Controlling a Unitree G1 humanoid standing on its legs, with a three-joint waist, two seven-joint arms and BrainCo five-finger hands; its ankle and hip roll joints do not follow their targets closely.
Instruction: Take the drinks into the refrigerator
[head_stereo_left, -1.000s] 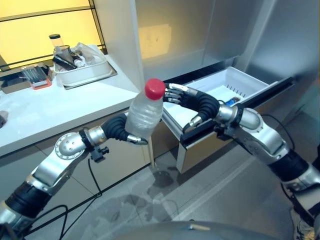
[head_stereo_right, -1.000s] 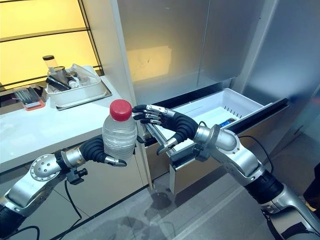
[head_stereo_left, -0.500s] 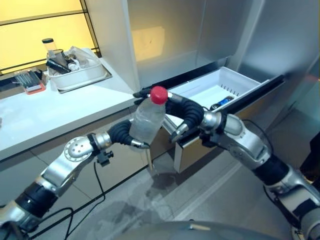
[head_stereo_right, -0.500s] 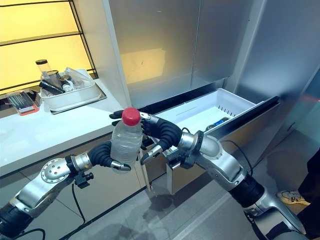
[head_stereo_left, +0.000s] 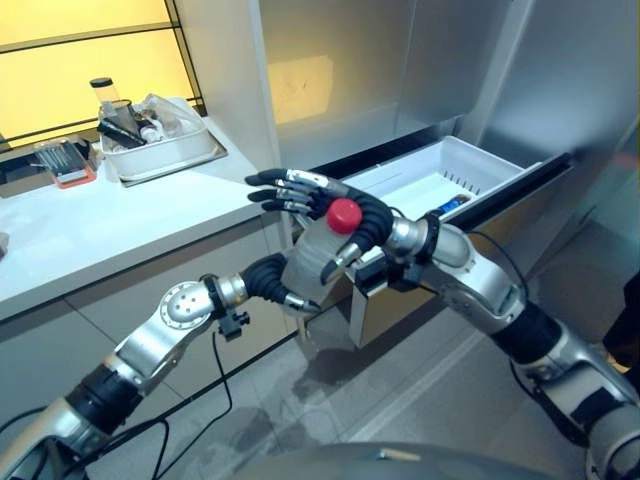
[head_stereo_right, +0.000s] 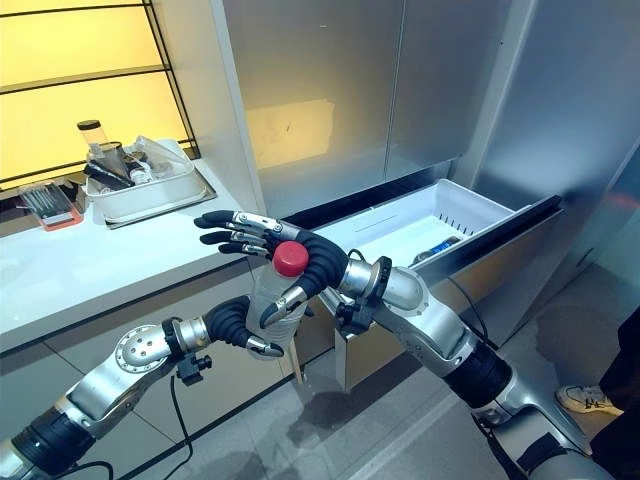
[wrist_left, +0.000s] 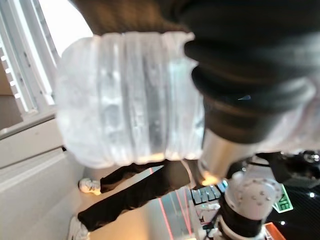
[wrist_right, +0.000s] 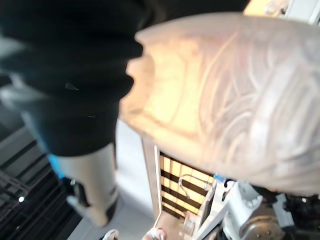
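A clear plastic bottle (head_stereo_left: 308, 268) with a red cap (head_stereo_left: 343, 215) is held in the air in front of the counter cabinets, tilted with its cap towards the drawer. My left hand (head_stereo_left: 268, 285) is shut round its lower body, which shows ribbed and close in the left wrist view (wrist_left: 130, 100). My right hand (head_stereo_left: 345, 205) is open at the bottle's top: straight spread fingers (head_stereo_left: 285, 190) reach past the cap, and the thumb comes down in front of the neck. The refrigerator's white drawer (head_stereo_left: 470, 160) stands pulled out at the right.
A small blue item (head_stereo_left: 452, 203) lies in the drawer. The white counter (head_stereo_left: 90, 225) at the left carries a tray of utensils (head_stereo_left: 165, 140) and a red-edged holder (head_stereo_left: 62, 160). Steel refrigerator doors (head_stereo_left: 400, 60) rise behind. A person's shoe (head_stereo_right: 582, 399) is at the lower right.
My right hand has slid further left over the bottle's cap, its fingers now stretched past it. The bottle has sunk lower and tilted towards the drawer, still in my left hand.
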